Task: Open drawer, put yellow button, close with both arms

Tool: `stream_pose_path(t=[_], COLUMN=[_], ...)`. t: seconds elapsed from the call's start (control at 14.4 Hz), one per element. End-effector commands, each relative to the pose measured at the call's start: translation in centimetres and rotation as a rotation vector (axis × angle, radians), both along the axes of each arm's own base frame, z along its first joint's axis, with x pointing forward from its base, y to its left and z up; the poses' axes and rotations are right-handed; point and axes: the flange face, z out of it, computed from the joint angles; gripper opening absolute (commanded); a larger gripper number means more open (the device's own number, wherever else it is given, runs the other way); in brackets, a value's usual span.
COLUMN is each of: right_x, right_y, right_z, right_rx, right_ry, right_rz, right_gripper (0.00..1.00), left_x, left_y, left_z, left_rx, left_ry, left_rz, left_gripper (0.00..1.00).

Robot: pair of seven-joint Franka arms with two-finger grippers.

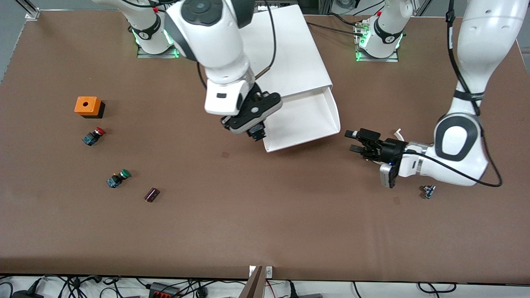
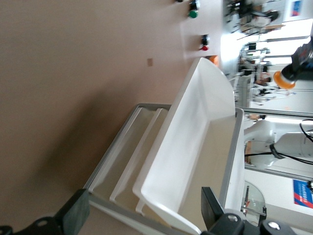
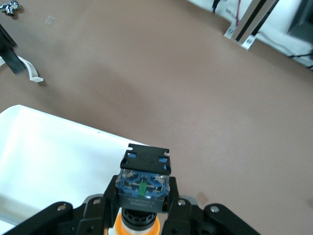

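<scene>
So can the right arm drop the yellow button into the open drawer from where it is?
Not yet. The right gripper holds the yellow button beside the open drawer, which looks bare inside. The left gripper waits open beside the drawer, out of the way.

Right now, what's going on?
Right gripper holds yellow button beside open drawer. Left gripper open, waiting beside drawer. Nothing blocking.
</scene>
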Motion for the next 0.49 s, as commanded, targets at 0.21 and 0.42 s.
stream_pose_path(t=[0.21, 0.42], right_x=[-2.0, -2.5], right_y=[5.7, 7.1], right_z=[-4.9, -5.9], right_rx=[-0.012, 0.012], right_ry=[0.015, 0.013], right_rz=[-0.096, -0.135], right_gripper=[0.0, 0.0], left_x=[0.8, 0.1], left_y=[3.3, 3.4], left_z=[6.5, 7.5], left_rx=[0.438, 0.623], left_ry=[-0.007, 0.035], left_rz=[-0.005, 0.008], left_gripper=[1.0, 1.0])
